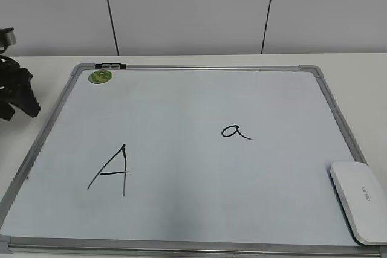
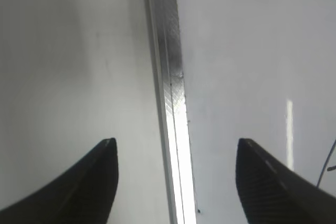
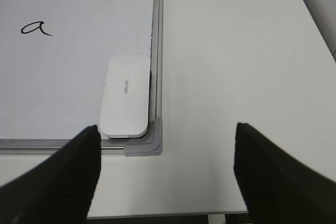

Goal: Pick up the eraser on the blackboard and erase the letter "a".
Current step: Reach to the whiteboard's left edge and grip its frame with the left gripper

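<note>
The white eraser (image 1: 359,200) lies flat in the near right corner of the blackboard (image 1: 181,101), also in the right wrist view (image 3: 126,95). The small black letter "a" (image 1: 235,132) is written right of the board's middle, and shows in the right wrist view (image 3: 35,28). My right gripper (image 3: 167,135) is open and empty, hovering above bare table just off the board's near right corner, short of the eraser. My left gripper (image 2: 176,142) is open and empty over the board's left frame rail (image 2: 170,93); it shows at the far left of the exterior view (image 1: 15,98).
A larger capital "A" (image 1: 112,170) is drawn on the board's left half. A round green sticker (image 1: 100,77) sits at the far left corner. White table (image 3: 236,66) lies right of the board; its front edge (image 3: 157,216) is close below the right gripper.
</note>
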Controlling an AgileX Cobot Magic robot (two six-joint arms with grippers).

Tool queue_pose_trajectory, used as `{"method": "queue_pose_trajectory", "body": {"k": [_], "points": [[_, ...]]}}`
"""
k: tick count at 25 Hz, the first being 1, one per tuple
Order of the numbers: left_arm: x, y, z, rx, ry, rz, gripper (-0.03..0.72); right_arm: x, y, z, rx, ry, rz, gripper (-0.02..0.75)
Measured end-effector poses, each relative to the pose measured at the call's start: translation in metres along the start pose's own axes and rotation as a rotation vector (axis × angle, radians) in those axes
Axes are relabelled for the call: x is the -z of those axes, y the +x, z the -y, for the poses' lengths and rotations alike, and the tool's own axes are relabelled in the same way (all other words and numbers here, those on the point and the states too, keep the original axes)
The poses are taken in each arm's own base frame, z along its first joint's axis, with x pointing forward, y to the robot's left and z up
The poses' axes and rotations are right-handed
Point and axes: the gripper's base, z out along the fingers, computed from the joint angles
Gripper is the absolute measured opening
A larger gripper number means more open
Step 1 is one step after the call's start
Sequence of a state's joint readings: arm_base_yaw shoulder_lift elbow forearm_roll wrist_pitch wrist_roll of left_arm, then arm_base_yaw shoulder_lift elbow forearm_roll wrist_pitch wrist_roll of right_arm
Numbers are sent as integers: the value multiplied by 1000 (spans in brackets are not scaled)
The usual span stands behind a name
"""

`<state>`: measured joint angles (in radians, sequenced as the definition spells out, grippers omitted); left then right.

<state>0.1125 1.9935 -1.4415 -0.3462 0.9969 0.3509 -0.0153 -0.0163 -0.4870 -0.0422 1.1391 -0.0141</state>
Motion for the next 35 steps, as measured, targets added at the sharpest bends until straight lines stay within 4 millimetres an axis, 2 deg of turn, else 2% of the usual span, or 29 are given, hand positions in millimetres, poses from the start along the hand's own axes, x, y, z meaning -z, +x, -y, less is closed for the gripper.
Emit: {"method": "queue_pose_trajectory", "body": {"k": [4,13,20,30,35], "points": [[-13,-6,-4,1,19,-11,433,0,0,0,0,0,0,587],[-32,-13,-9,16,39,-34,348,0,0,0,0,0,0,587],[-51,-12,-14,38,54,-65,318,0,0,0,0,0,0,586],[-50,-18,-14,44,53,-21,245,0,0,0,0,0,0,587],[-53,-18,-16,51,57,-25,232,0,0,0,0,0,0,587]]}}
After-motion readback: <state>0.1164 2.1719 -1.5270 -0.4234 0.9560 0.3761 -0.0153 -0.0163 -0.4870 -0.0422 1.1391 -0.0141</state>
